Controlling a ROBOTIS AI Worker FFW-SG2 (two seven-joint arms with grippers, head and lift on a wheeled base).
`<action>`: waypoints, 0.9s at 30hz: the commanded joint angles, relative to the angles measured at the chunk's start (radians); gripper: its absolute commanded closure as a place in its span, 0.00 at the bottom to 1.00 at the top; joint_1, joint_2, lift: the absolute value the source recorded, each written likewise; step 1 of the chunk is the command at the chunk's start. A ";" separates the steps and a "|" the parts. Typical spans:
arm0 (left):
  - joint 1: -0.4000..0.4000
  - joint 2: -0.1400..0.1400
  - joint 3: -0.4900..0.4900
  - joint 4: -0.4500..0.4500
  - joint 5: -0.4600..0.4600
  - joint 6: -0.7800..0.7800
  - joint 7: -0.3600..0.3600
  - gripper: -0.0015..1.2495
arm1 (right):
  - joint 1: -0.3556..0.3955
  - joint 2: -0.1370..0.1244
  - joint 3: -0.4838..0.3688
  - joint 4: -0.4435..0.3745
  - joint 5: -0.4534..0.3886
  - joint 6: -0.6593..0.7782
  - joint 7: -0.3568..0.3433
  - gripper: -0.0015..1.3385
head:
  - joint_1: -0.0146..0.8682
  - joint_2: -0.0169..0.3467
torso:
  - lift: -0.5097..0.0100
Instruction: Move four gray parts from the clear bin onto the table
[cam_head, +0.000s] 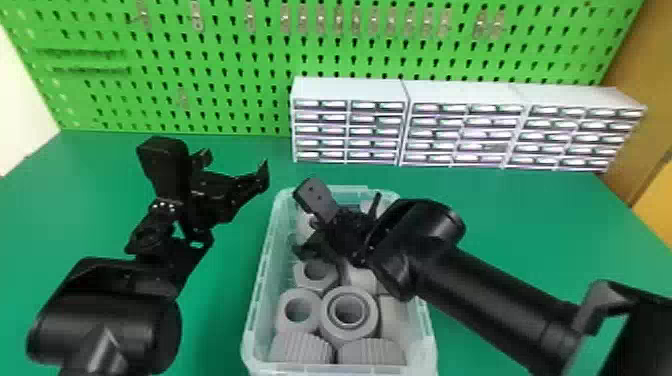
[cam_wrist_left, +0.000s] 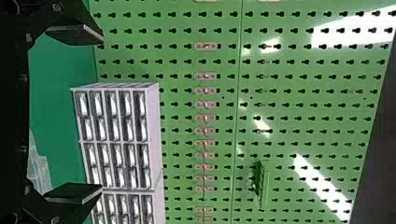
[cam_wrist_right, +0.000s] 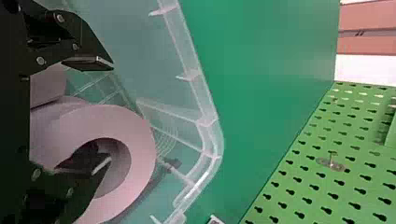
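Right arm reaches into the clear bin (cam_head: 260, 296), right gripper (cam_head: 307, 236) spread, 1 finger at a gray part's (cam_wrist_right: 140, 140) hole. Left gripper (cam_head: 233, 166) hovers beside it, 2 fingers apart.

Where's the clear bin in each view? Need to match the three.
Head view: clear bin, lower middle of the picture, on the green table.
Left wrist view: a pale piece of it, beyond the left hand, near one finger.
Right wrist view: large, its rim running past the right hand.
Shared landmark: green pegboard.
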 joint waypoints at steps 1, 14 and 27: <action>0.001 0.000 0.001 0.000 0.000 0.001 0.000 0.13 | 0.006 -0.002 -0.002 0.001 0.007 0.001 0.000 0.40 | 0.79 0.12 | 0.89; 0.004 0.000 0.004 -0.002 0.002 0.001 0.000 0.13 | 0.004 0.000 0.000 -0.002 0.015 0.009 0.002 0.40 | 0.79 0.12 | 0.89; 0.005 0.000 0.004 -0.002 0.002 0.001 -0.002 0.13 | -0.009 0.000 -0.002 -0.045 0.064 0.027 0.002 0.40 | 0.79 0.12 | 0.89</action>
